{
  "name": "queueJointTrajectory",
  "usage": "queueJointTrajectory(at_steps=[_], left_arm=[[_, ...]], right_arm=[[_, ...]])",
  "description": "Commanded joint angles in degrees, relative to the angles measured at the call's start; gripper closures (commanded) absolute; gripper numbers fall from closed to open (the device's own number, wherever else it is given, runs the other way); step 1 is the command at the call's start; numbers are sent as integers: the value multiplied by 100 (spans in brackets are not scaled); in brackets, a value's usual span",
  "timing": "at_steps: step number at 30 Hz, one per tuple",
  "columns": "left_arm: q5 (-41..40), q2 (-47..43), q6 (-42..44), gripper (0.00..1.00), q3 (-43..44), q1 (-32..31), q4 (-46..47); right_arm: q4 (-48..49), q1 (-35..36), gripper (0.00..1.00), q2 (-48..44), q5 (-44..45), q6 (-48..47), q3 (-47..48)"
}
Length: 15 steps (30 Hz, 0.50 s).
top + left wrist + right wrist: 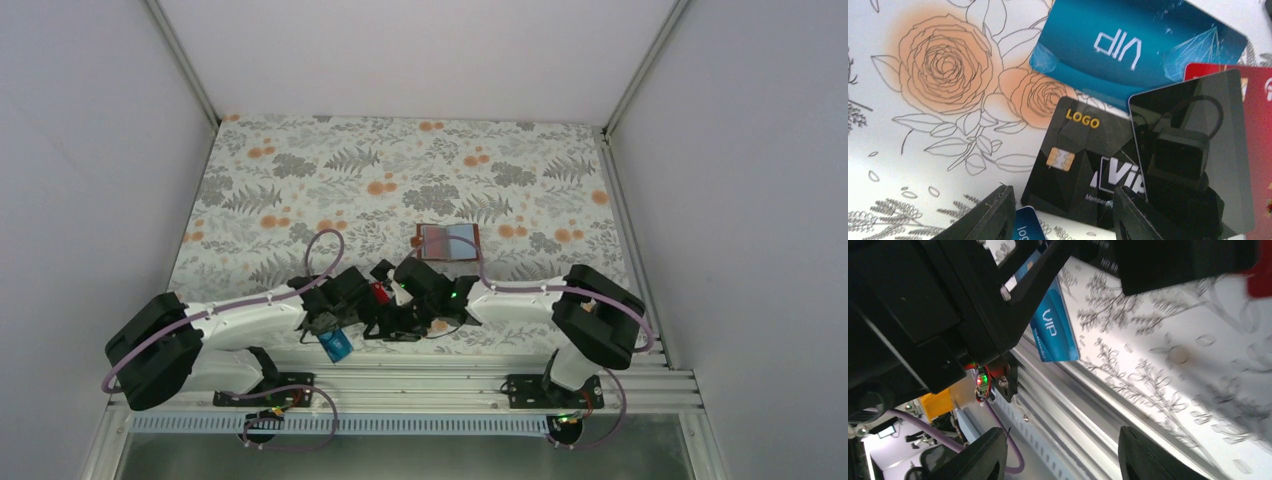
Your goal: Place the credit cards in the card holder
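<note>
Top external view. FIRST ONLOOKER: Where is the card holder (447, 241)?

SECOND ONLOOKER: It lies open on the flowered table (300, 170), well apart from the loose cards. It is at 1 o'clock from the spot where the left arm (250, 320) and right arm (520, 295) meet, wrists close together. A blue card (336, 346) lies at 7 o'clock from that spot, at the table's near edge.

FIRST ONLOOKER: And the pincers?

SECOND ONLOOKER: In the left wrist view, the left pincer (1063, 220) has its fingers apart with nothing clamped. Only a blue corner (1025, 225) shows low between them at 6 o'clock; I cannot tell whether it is that same card. A black card (1078, 160) with a gold LOGO and a chip sits at centre. A glossy black card (1193, 160) at 3 o'clock overlaps it. A red card (1260, 125) at the far 3 o'clock edge lies partly under the glossy one, and a blue VIP card (1138, 45) lies at 12 to 1 o'clock.

FIRST ONLOOKER: The right one?

SECOND ONLOOKER: In the right wrist view, the right pincer (1063, 460) also has its fingers apart and empty, above the metal rail (1088, 405). The blue card (1055, 330) lies at 12 o'clock, its end reaching the rail. The other arm's dark bulk fills 10 o'clock.
</note>
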Motion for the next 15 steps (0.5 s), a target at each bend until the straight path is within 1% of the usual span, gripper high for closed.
queueJointTrajectory(at_steps=[1,3,6,11,15], left_arm=[[55,-79,-3,48,274,-31,-557],[3,-99,147,48,396,-2,-637],[-3,-111,376,47,456,113,-662],[35,-429,766,48,572,394,-713],[6,-809,1158,47,911,626,-981]], right_arm=[[424,422,40,156,320,895,196],[551,536,33,196,402,1196,205],[872,709,29,320,426,1646,185],[1167,1075,30,656,875,2609,268],[1306,1313,33,820,1283,3156,312]])
